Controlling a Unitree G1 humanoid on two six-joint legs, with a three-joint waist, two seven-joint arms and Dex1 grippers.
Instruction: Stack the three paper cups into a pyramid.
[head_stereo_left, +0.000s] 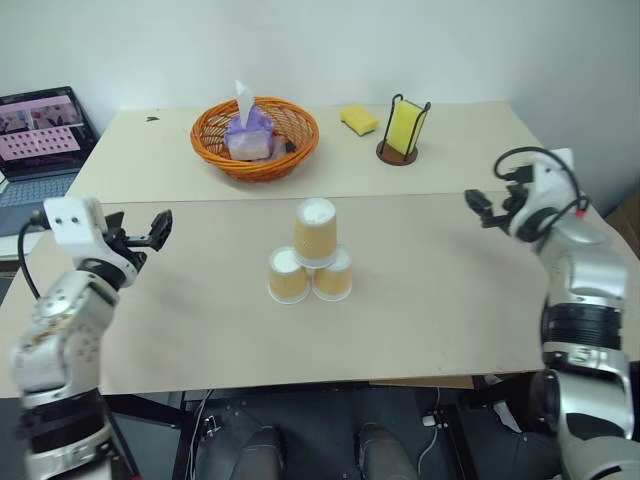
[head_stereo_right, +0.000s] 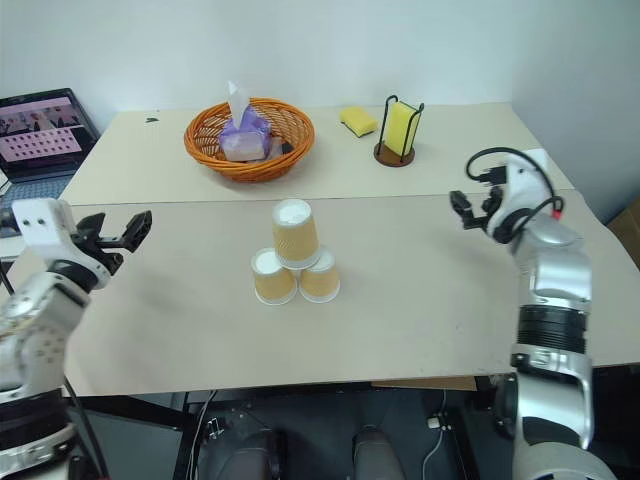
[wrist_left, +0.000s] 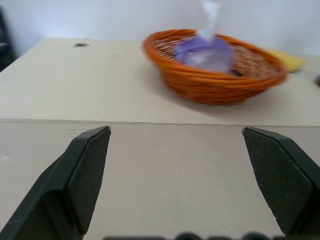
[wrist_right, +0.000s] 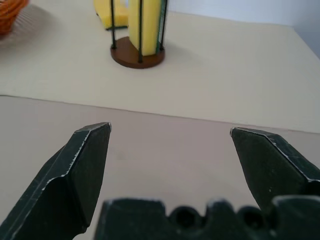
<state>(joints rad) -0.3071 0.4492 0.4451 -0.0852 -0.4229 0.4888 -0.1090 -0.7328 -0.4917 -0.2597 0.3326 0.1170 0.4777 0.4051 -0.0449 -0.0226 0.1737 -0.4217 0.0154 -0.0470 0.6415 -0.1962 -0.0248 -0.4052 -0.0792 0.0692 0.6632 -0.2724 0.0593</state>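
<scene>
standing mid-worktop, the three paper cups (head_stereo_left: 309, 262) already form the pyramid: two upside down side by side and touching, the third upside down on top, bridging both bases. the top cup sits upright and centred, so the stack looks complete.

these cups are judged very light, thin-walled and easy to crush; a firm squeeze would dent the side, and a light brush would topple the stack. the tapered sides are likely a bit slick, so the safest hold would be across the mid-wall, closing gently, not at the narrow white base. since the build looks done, the better course is probably not to touch it at all.

the left gripper (head_stereo_left: 160, 227) hangs released and empty, jaws spread wide, well to the left of the stack. the right gripper (head_stereo_left: 483, 209) is likewise released and empty, well to the right. both sit clear of the cups.

the worktop (head_stereo_left: 450, 290) is pale beige, matte and flat, with a seam running across behind the cups where two boards meet. on the far board sit an orange wicker basket (head_stereo_left: 256, 137) holding a purple tissue pack, a loose yellow sponge (head_stereo_left: 359, 120), and a second sponge upright in a black wire holder (head_stereo_left: 403, 131). a laptop (head_stereo_left: 38, 135) sits at the far left, and a plain white wall stands behind.
</scene>
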